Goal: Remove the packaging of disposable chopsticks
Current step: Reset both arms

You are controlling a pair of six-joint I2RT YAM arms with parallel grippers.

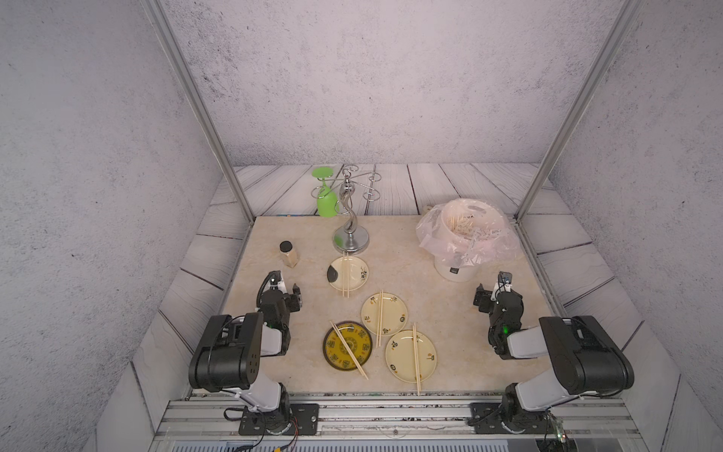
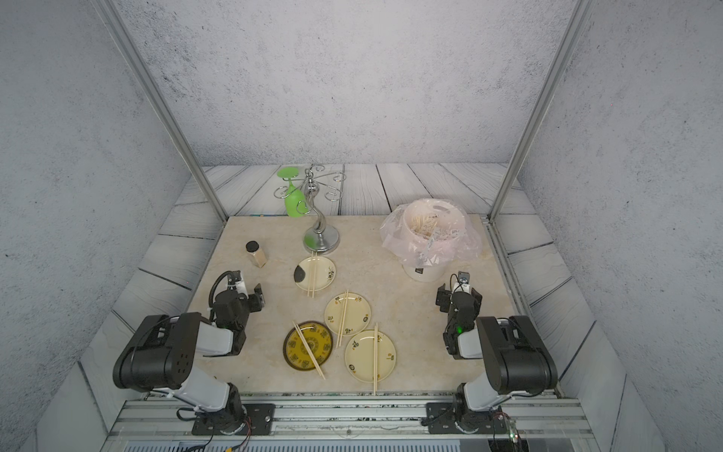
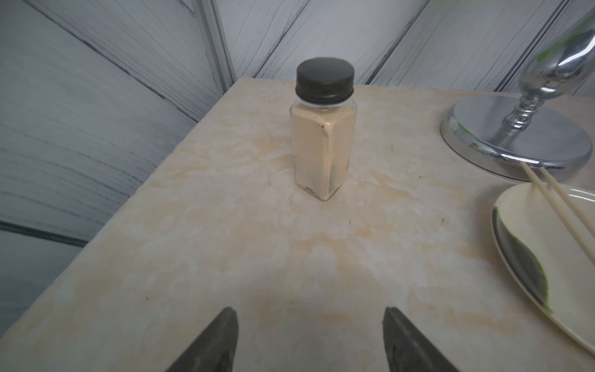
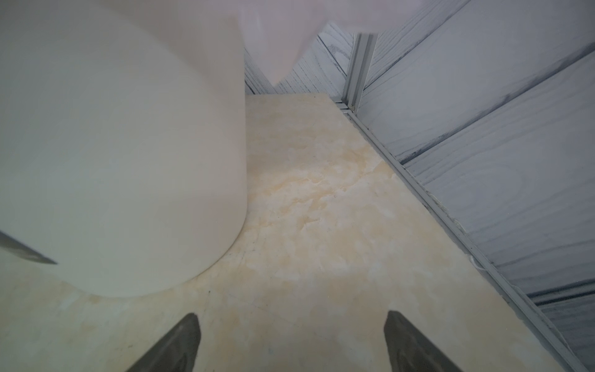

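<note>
Bare pairs of disposable chopsticks lie across four plates in both top views: one pair (image 1: 346,278) on the black-patched plate (image 1: 358,287), one (image 1: 380,317) on a cream plate, one (image 1: 349,349) on the yellow plate (image 1: 332,354), one (image 1: 416,358) on the nearest cream plate. Crumpled clear packaging (image 1: 483,234) with more sticks sits inside the white bin (image 1: 454,270). My left gripper (image 1: 287,291) (image 3: 309,314) hovers open and empty left of the plates, facing a spice jar. My right gripper (image 1: 495,293) (image 4: 291,317) stands open and empty beside the bin (image 4: 128,145).
A spice jar (image 3: 323,135) with a black cap stands at the left. A chrome glass rack (image 1: 351,235) holding an upside-down green glass (image 1: 326,201) stands behind the plates. A pinkish bag (image 1: 430,231) drapes over the bin. Aluminium posts and wall panels ring the table.
</note>
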